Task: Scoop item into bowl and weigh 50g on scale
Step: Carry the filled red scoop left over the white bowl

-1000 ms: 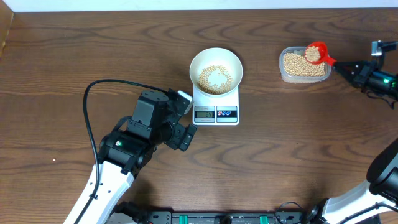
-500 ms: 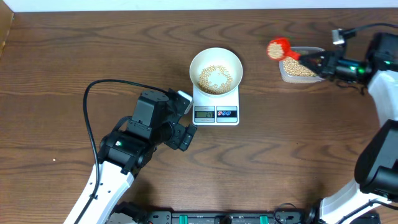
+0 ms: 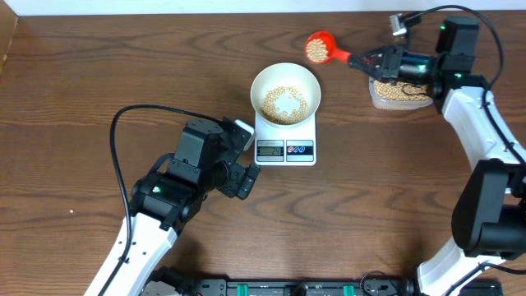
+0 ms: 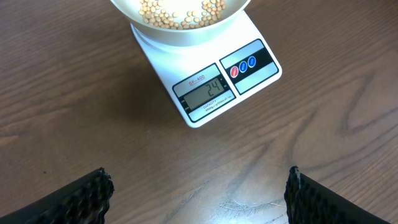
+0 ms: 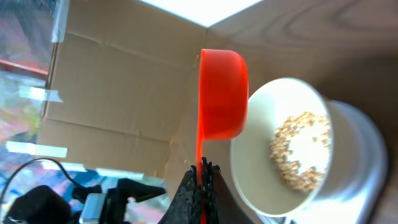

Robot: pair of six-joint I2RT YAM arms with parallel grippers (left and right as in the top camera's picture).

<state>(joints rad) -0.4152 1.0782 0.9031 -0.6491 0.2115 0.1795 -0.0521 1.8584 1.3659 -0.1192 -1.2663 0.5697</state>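
From the left wrist, you lose most of the round white bowl (image 4: 186, 38) past the top edge, and the left claw (image 4: 198, 190) shows only 2 black fingertips (image 4: 81, 199) in the bottom corners. Overhead, the small white digital scale (image 3: 285, 150) has a display too small to read, and the right arm covers part of the clear plastic tub (image 3: 372, 94). From the right wrist, the red plastic scoop (image 5: 222, 93) hides its load.

A red measuring scoop (image 3: 327, 51) juts straight out ahead of the right gripper (image 3: 366, 60), its handle pinched between the fingertips. A clear plastic tub (image 3: 401, 105) sits just behind and beneath that gripper on the brown wooden table (image 3: 394, 189). A cardboard panel (image 5: 112, 93) stands beyond the scoop.
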